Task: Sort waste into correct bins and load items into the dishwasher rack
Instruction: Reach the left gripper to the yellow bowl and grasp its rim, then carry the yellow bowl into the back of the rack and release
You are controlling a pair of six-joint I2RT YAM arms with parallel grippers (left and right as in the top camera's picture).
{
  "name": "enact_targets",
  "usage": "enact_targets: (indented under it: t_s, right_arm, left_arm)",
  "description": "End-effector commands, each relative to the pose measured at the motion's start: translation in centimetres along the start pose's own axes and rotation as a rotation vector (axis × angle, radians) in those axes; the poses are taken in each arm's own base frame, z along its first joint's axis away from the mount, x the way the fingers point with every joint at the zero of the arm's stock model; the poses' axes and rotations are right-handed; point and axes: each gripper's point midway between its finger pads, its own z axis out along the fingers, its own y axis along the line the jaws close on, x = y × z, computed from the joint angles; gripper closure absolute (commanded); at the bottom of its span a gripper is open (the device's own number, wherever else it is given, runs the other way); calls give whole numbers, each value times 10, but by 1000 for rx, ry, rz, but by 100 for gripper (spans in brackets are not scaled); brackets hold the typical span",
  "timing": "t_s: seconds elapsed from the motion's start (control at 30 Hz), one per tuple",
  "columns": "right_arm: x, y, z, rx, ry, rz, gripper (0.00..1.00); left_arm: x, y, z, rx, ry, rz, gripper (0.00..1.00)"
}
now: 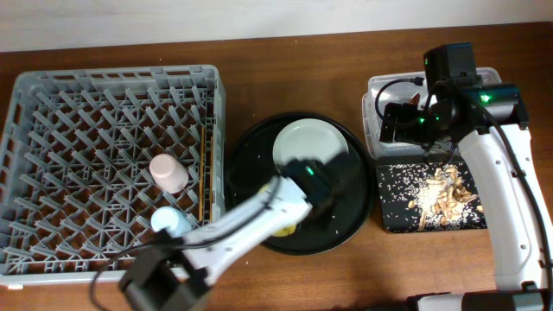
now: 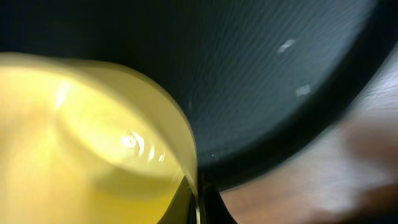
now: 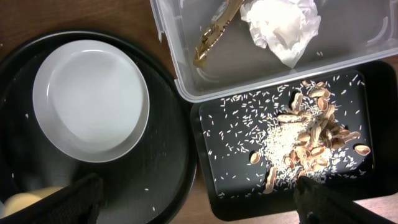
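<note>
My left gripper (image 2: pixel 198 200) is shut on the rim of the yellow bowl (image 2: pixel 87 143), one finger inside and one outside. It stands over the round black tray (image 1: pixel 341 226); from overhead the arm hides most of the bowl (image 1: pixel 288 230). The pale plate (image 1: pixel 311 145) lies on the same tray. My right gripper (image 3: pixel 199 208) hangs wide open and holds nothing, above the front left part of the clear tub, just behind the black rectangular tray (image 3: pixel 236 180) of food scraps (image 3: pixel 311 140). The clear tub (image 3: pixel 180 78) holds the wrapper (image 3: pixel 214 31) and the napkin (image 3: pixel 280 25). The grey rack (image 1: pixel 52 112) holds a pink cup (image 1: pixel 168 171), a blue cup (image 1: pixel 170 221) and chopsticks (image 1: pixel 205 168).
Rice grains are scattered over the rectangular tray and a few lie on the round tray (image 3: pixel 149 186). The right arm (image 1: pixel 510 207) runs along the table's right side. The left arm (image 1: pixel 225 242) crosses from the front edge to the round tray.
</note>
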Motion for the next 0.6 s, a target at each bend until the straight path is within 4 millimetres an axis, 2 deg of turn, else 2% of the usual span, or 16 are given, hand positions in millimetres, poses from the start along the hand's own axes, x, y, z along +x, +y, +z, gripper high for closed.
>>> enact_targets:
  t_s: [0.0, 0.1, 0.13, 0.23, 0.27, 0.33, 0.37, 0.4, 0.43, 0.5, 0.57]
  right_arm:
    - [-3, -2, -1, 12, -8, 11, 1]
    - [-3, -2, -1, 12, -8, 11, 1]
    - [-3, -2, -1, 11, -8, 11, 2]
    - [-3, -2, -1, 12, -8, 11, 1]
    - [-3, -2, -1, 12, -8, 11, 1]
    - [-3, -2, -1, 12, -8, 11, 1]
    - [-3, -2, -1, 12, -8, 11, 1]
    - [-3, -2, -1, 12, -8, 11, 1]
    - [-3, -2, -1, 12, -8, 11, 1]
    - [-3, -2, -1, 11, -8, 11, 1]
    - [-3, -2, -1, 12, -8, 11, 1]
  left_arm:
    - [-77, 40, -138, 154, -355, -38, 100]
    - [-109, 88, -202, 411, -486, -68, 100]
    - [-115, 102, -210, 471, -515, -79, 100]
    - [-134, 196, -225, 688, -617, -228, 100]
    - [-139, 217, -230, 815, -651, -234, 100]
    - [-147, 246, -231, 999, -701, -223, 100]
    - [-155, 266, -224, 1125, -738, -187, 100]
    - [-163, 284, -207, 1204, -725, -219, 100]
    - [-167, 296, -193, 1229, -706, -259, 100]
    - [-176, 325, -148, 1256, -660, -367, 100]
    - [-176, 344, -118, 1271, -641, -426, 100]
